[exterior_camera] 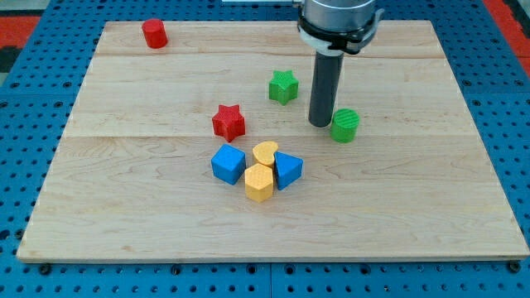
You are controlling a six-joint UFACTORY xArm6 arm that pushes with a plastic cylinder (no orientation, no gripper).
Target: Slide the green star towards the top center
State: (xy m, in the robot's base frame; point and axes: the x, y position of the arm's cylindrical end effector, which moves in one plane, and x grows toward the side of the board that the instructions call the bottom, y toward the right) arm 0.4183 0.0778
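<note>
Sitting flat, green star (283, 86), my tip (320, 124) at its lower right

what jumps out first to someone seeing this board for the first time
The dark rod drops from the view's top, my tip between the green star on its left and a green cylinder right beside it. Below centre, two blue and two yellow blocks huddle together.

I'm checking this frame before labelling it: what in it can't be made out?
- Camera view: the arm above my tip is cut off by the view's top edge.
- Whether my tip touches the green cylinder is unclear.
- The yellow heart is partly hidden by the yellow hexagonal block.
</note>
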